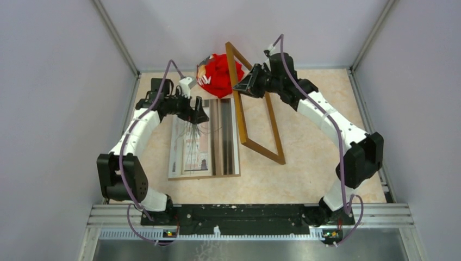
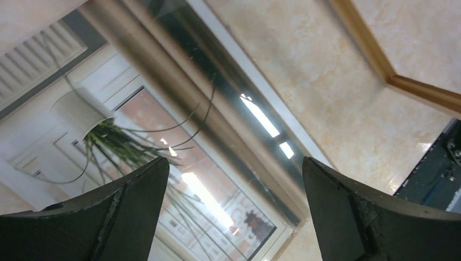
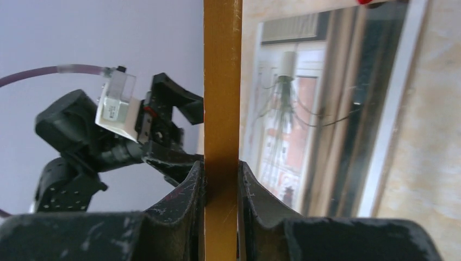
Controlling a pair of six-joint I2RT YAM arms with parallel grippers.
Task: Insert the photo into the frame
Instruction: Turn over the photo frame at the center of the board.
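Photo [image 1: 206, 152] flat on beige marbled table [image 1: 310, 179] — frame [image 1: 262, 151] tilted — grey walls [image 1: 49, 81].

frame [image 3: 222, 81]: wood, mustard-brown, smooth satin finish, faint grain. photo [image 1: 202, 147]: paper print, glossy, bright glare streaks in left wrist view. table [image 1: 315, 130]: beige marble-look top, smooth, low sheen. red cloth [image 1: 217, 76]: soft fabric, crumpled, matt, w/ white print. left gripper [image 2: 235, 168] fingers [image 2: 130, 212]: black plastic, matt, grainy, worn edges. right gripper [image 3: 221, 168] fingers [image 3: 179, 217]: same matl, pale scratches near tips. left arm [image 1: 138, 128] & right arm [image 1: 331, 117]: white plastic shells, semi-gloss; joints black, matt. cable [image 3: 32, 74]: purple, smooth sheath. rail [image 1: 391, 209] at near edge: bare grey metal, ribbed. walls [image 1: 54, 81]: matt, pale lilac-grey, flat.
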